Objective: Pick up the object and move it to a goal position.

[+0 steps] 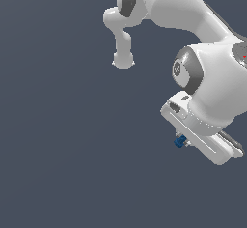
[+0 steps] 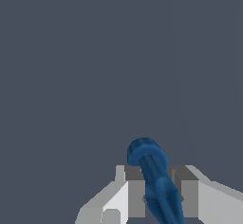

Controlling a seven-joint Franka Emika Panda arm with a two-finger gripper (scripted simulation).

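From where I stand, the left of the exterior view is nothing but flat grey-blue surface (image 1: 58, 149); no marker, no target spot, no box or bowl or tray of any kind shows in either picture, so there is nothing to report inside a container.

Moving right, the white arm (image 1: 193, 14) bends over and ends low at the exterior view's right, where the end effector (image 1: 185, 141) sits. A small dark-blue object (image 1: 180, 141) pokes out from its tip. The wrist view makes it plainer: the object (image 2: 153, 180) is a rounded blue piece lying between the two pale fingers (image 2: 135, 197), which are drawn in against its sides. So the end effector (image 2: 159, 197) is nearly closed and has hold of the object.

My reading is that the pick-up part is done, or as good as done. I cannot tell whether the object is lifted clear of the surface. What is left is the carry to the goal, and since no goal shows, I cannot judge how far off it lies.
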